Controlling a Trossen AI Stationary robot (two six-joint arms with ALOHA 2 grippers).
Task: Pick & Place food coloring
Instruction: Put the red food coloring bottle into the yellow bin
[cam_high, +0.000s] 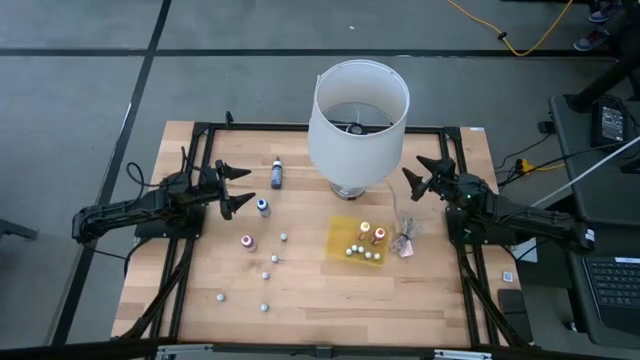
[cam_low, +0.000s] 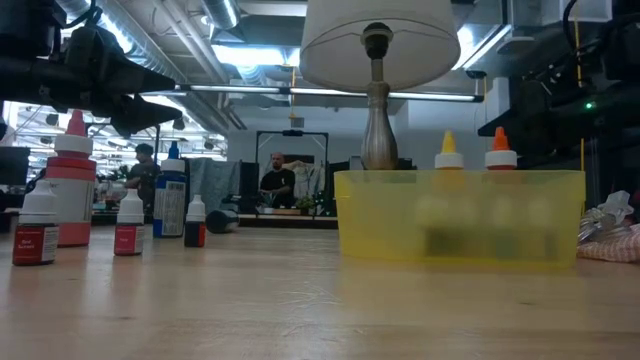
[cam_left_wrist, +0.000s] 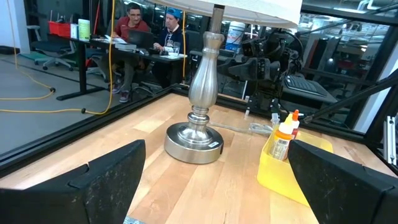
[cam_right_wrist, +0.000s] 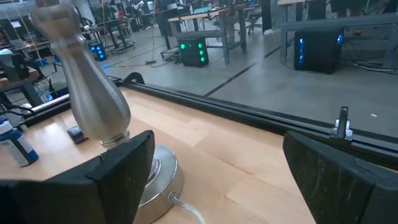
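The food coloring is a set of tiny bottles. Several stand loose on the table's left half, among them a blue-topped one (cam_high: 263, 206), a pink-topped one (cam_high: 248, 242) and small whitish ones (cam_high: 266, 274). A dark blue bottle (cam_high: 277, 173) lies nearer the far edge. More bottles stand in the yellow tray (cam_high: 340, 240), one with a yellow top and one with an orange top (cam_high: 379, 236). My left gripper (cam_high: 243, 188) hovers open at the left, above the table and beside the blue-topped bottle. My right gripper (cam_high: 415, 172) hovers open at the right, next to the lamp.
A lamp with a white shade (cam_high: 360, 115) and a metal base (cam_left_wrist: 194, 143) stands at the table's far middle, its cord running toward the tray. The lamp's bundled clear cord (cam_high: 405, 240) lies right of the tray. People sit at desks beyond the table.
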